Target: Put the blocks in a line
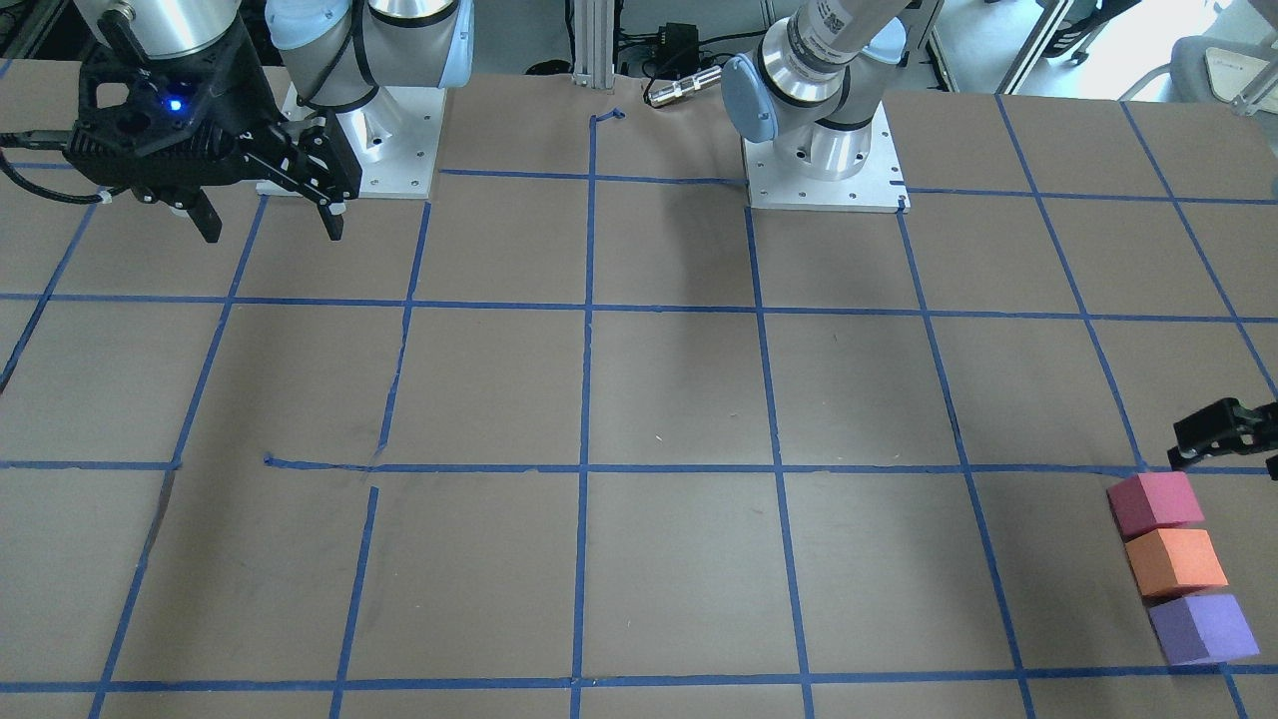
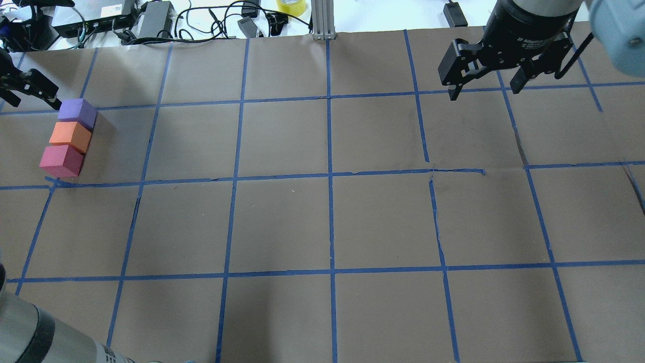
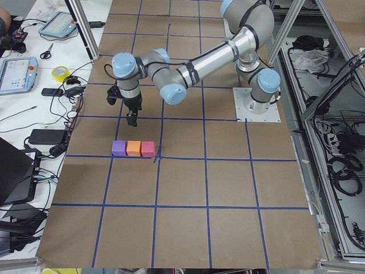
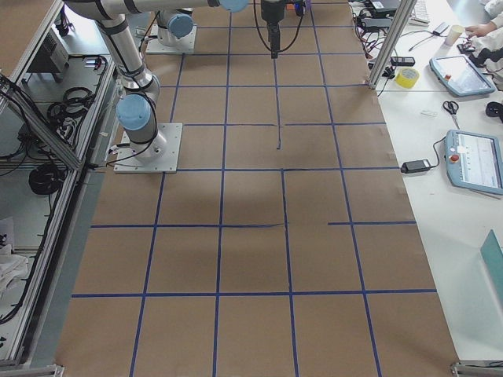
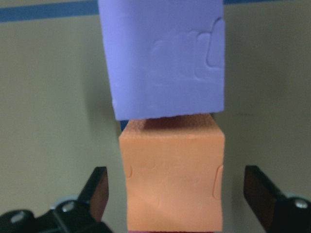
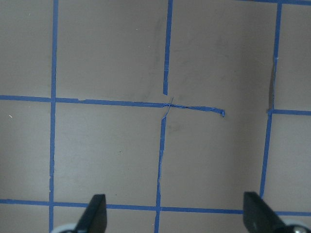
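- My left gripper (image 5: 177,191) hangs over the orange block (image 2: 70,136), jaws apart, touching nothing.
- The purple block (image 2: 76,113), orange block and pink block (image 2: 61,161) touch in a row at far left.
- My right gripper (image 2: 484,91) is spread wide and empty.

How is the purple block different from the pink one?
The purple block is purple, while the pink block is reddish-pink. The purple block sits at the end of the row far from the robot; the pink block sits at the near end. The left wrist view shows the purple block clearly but hardly any of the pink block. Both are small cubes of equal size, flat on the table, each beside the orange block.
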